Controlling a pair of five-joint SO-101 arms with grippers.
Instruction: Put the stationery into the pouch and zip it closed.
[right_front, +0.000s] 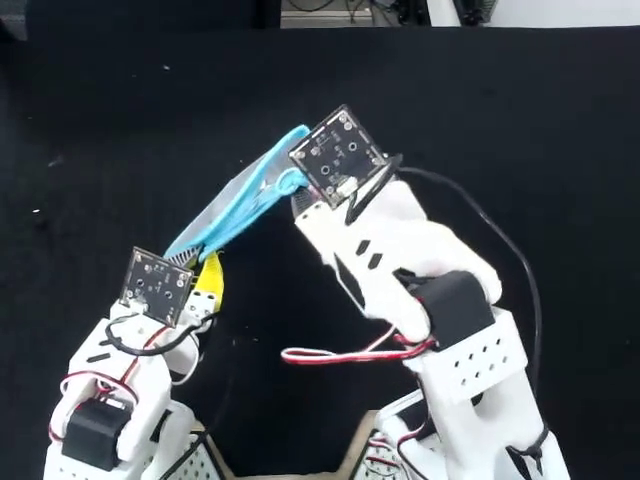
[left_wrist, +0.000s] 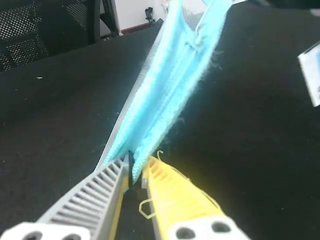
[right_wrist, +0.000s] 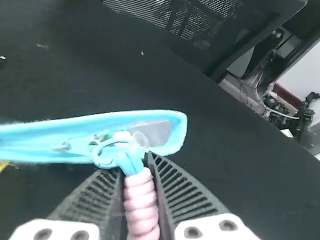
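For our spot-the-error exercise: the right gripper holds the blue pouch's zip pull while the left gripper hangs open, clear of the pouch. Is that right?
No: the left gripper is shut on the end of the blue pouch, as the left wrist view shows. The right gripper does hold the zip pull.

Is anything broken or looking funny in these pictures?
Nothing looks broken or spilled. The blue pouch is not lying flat: it is pulled tight between the left gripper and the right gripper, both with jaws shut on it. One edge near the left jaws looks fuzzy, with loose threads.
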